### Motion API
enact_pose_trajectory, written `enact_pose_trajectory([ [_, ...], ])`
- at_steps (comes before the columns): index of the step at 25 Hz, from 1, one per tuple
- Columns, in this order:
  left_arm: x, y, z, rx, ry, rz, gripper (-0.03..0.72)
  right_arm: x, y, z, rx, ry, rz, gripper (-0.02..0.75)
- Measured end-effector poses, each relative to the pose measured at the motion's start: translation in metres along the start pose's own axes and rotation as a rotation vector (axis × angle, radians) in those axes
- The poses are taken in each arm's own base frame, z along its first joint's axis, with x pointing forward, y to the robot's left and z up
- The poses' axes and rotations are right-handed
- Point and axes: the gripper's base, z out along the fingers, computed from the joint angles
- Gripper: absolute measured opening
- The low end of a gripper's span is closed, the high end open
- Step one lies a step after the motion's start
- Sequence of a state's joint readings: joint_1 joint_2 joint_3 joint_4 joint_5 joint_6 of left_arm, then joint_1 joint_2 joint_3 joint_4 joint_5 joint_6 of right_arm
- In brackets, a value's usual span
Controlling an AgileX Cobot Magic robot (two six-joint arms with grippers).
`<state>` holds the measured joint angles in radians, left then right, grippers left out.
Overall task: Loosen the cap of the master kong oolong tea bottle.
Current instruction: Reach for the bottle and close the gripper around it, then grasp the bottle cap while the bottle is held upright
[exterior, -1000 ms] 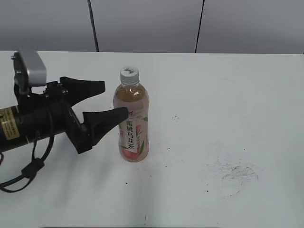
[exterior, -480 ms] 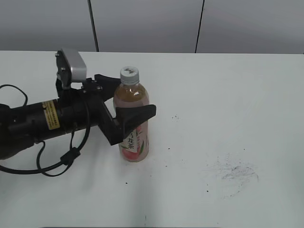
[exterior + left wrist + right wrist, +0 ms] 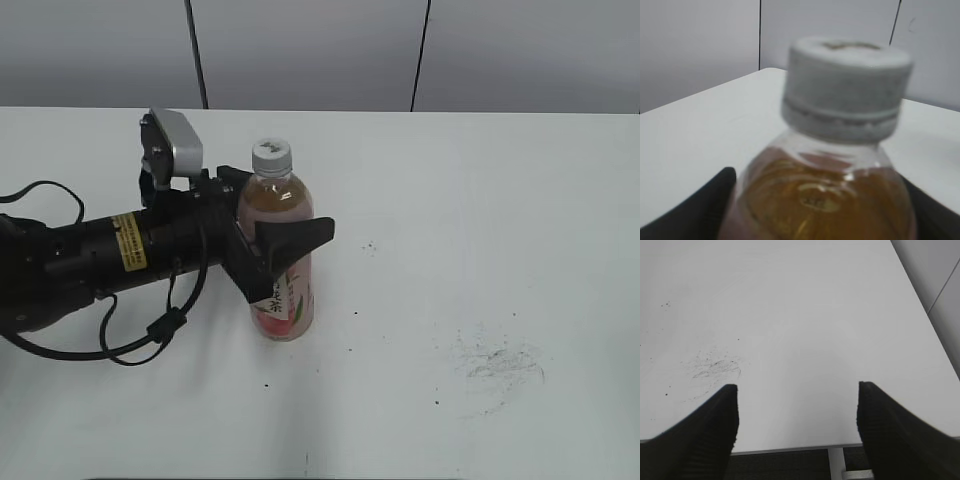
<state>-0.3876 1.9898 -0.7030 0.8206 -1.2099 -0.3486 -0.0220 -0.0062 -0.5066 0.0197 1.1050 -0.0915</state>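
One master kong oolong tea bottle, amber tea nearly full, one cap on. Left gripper straddling the bottle, contact unclear; right gripper spread, empty.

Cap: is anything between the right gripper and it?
Nothing visible. The right gripper hangs open over bare table near its edge, out of the exterior view. The cap stands exposed on top of the bottle; the left gripper straddles the bottle's shoulder below it, leaving the cap's top and right side free.
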Motion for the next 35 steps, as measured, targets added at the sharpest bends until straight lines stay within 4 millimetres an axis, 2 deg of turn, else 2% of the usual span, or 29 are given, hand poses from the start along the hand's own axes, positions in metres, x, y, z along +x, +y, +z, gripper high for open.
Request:
enact_pose_trajectory([
  [2, -0.0001, 0.0000, 0.0000, 0.000, -0.001, 0.000, 0.445, 0.0000, 0.0000, 0.0000, 0.000, 0.000, 0.000, 0.554],
  [35, -0.0001, -0.0006, 0.0000, 0.006, -0.001, 0.002, 0.445, -0.0001, 0.0000, 0.0000, 0.000, -0.001, 0.000, 0.554],
])
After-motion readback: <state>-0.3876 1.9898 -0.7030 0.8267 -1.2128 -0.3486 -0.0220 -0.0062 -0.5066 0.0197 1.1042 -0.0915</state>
